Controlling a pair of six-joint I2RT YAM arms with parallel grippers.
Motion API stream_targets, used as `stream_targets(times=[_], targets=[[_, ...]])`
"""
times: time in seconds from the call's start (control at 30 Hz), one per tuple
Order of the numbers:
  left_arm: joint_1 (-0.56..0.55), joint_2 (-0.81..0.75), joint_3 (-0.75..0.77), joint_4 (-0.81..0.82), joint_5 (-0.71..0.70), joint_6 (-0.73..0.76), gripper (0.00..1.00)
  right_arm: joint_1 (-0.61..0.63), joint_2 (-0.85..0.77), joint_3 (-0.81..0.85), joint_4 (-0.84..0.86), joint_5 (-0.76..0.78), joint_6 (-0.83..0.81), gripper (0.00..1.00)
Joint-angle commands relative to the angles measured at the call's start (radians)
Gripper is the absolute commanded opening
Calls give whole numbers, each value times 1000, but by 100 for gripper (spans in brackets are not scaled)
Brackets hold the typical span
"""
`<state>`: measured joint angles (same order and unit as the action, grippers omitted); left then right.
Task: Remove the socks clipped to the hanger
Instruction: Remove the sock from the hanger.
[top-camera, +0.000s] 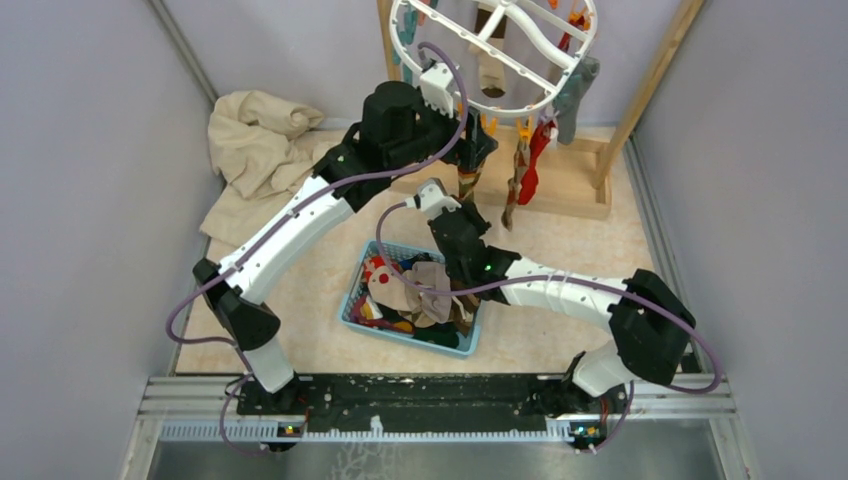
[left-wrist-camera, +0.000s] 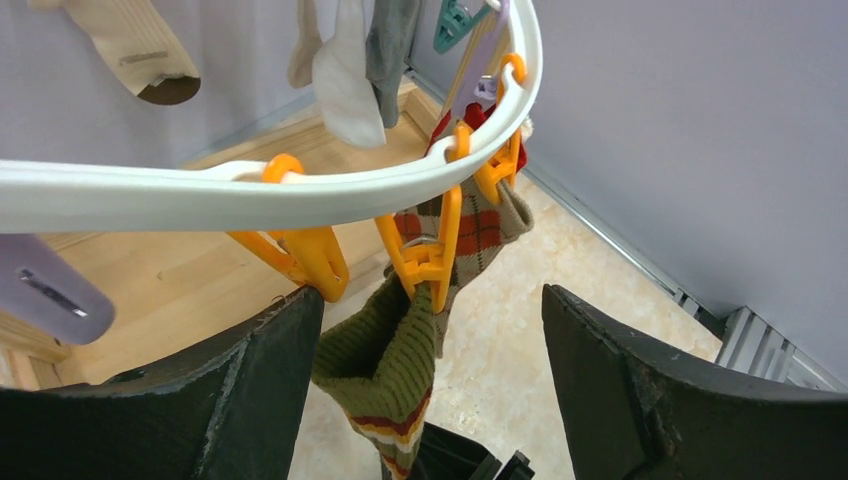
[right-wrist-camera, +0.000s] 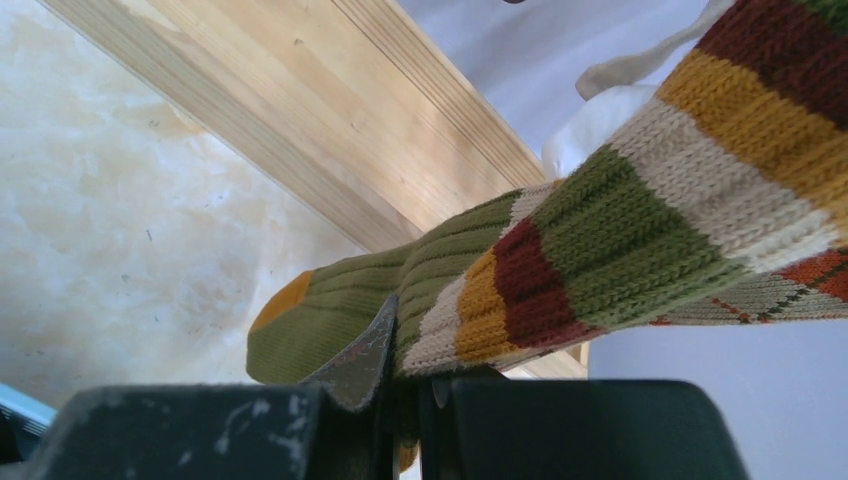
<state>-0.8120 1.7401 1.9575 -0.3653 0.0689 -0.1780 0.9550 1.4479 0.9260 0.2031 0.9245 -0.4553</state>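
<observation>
The white hanger (left-wrist-camera: 300, 185) arcs across the left wrist view, with orange clips along its ring. One orange clip (left-wrist-camera: 425, 255) pins the cuff of a green sock (left-wrist-camera: 390, 350) with orange, cream and red stripes. My left gripper (left-wrist-camera: 430, 390) is open, its fingers wide on either side of that clip and cuff, touching neither. Lower down, my right gripper (right-wrist-camera: 410, 390) is shut on the same sock (right-wrist-camera: 560, 260) near its foot. From above, the left gripper (top-camera: 478, 145) is under the hanger (top-camera: 495, 60) and the right gripper (top-camera: 462, 200) just below it.
An argyle sock (left-wrist-camera: 480, 225), a red sock (top-camera: 535, 165) and a grey sock (top-camera: 578, 95) hang from other clips. A blue basket (top-camera: 355, 300) of loose socks sits below the arms. A beige cloth (top-camera: 255, 140) lies at the left; the wooden rack (top-camera: 590, 180) stands behind.
</observation>
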Motion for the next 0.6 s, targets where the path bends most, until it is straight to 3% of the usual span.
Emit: stream_targets(times=[0.0, 0.4, 0.57], targets=[[-3, 19, 52, 32, 36, 15, 85, 19, 10, 54, 40, 17, -15, 0], [-3, 50, 97, -29, 61, -15, 75, 21, 17, 54, 47, 16, -14, 0], [-3, 4, 30, 7, 45, -21, 82, 21, 18, 50, 50, 14, -11, 0]])
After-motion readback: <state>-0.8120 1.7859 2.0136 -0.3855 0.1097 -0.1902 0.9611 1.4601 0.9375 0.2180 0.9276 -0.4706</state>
